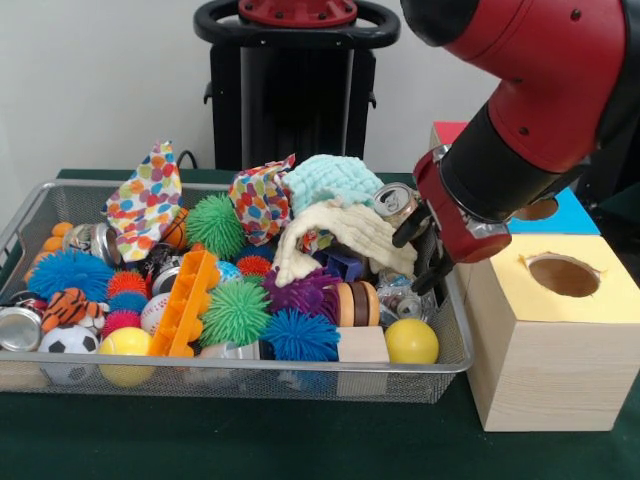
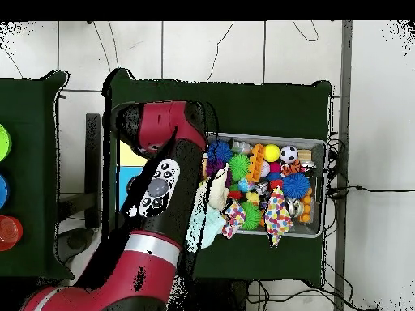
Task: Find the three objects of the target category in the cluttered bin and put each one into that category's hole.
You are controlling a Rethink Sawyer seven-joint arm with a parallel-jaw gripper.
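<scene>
The wire mesh bin (image 1: 455, 345) is packed with toys; it also shows in the overhead view (image 2: 318, 229). One silver can (image 1: 396, 202) with a pull tab lies tilted on a cream cloth at the bin's right end. My gripper (image 1: 422, 256) is just right of and below that can, over the bin's right rim, fingers apart with nothing between them. The upper finger (image 1: 411, 228) is at the can's lower edge. Other cans lie at the left end (image 1: 19, 328) and at the back left (image 1: 90, 240). In the overhead view my arm (image 2: 162, 186) hides the gripper.
A wooden box with a yellow top and round hole (image 1: 564, 276) stands right of the bin. Behind it are a blue-topped box (image 1: 570, 212) and a red-topped one (image 1: 450, 130). Spiky balls, cloths, an orange brick (image 1: 185, 300) and a yellow ball (image 1: 411, 341) fill the bin.
</scene>
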